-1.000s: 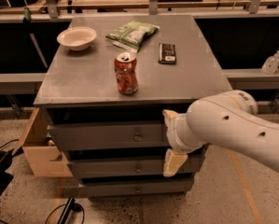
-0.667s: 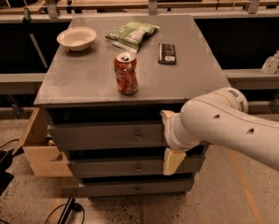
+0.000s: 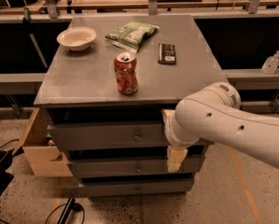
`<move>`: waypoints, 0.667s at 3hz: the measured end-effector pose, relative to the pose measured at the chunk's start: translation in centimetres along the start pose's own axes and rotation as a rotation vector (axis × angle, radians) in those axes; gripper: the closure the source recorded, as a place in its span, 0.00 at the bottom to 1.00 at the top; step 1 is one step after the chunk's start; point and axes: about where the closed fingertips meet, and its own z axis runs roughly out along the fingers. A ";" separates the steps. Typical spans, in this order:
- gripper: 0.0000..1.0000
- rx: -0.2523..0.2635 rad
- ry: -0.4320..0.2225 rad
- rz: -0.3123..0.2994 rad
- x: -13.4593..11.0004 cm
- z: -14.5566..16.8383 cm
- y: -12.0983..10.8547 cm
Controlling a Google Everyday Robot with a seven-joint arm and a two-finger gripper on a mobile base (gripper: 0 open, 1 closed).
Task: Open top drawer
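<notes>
The top drawer (image 3: 101, 136) is the wide grey front just under the tabletop, with a small round metal knob (image 3: 137, 136) at its centre and a dark gap above it. Two narrower grey drawer fronts (image 3: 129, 168) lie below it. My gripper (image 3: 171, 135) is at the right end of the top drawer's front, to the right of the knob and not touching it. One cream fingertip (image 3: 167, 114) shows above and the other below the wrist, set well apart, so the gripper is open and empty. My white arm (image 3: 232, 125) hides only the top drawer's right end.
On the grey cabinet top (image 3: 83, 78) stand a red soda can (image 3: 125, 73), a white bowl (image 3: 76, 37), a green chip bag (image 3: 130, 34) and a black bar (image 3: 167, 53). A cardboard box (image 3: 38, 148) sits at the left, and a clear bottle (image 3: 272, 62) at the right.
My gripper has shifted slightly left along the top drawer's front, toward the knob. The drawers and the objects on top have not moved.
</notes>
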 end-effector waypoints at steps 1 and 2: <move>0.00 -0.011 0.002 0.002 0.0 1.0 0.1; 0.00 -0.001 -0.020 0.020 -0.1 2.6 -0.7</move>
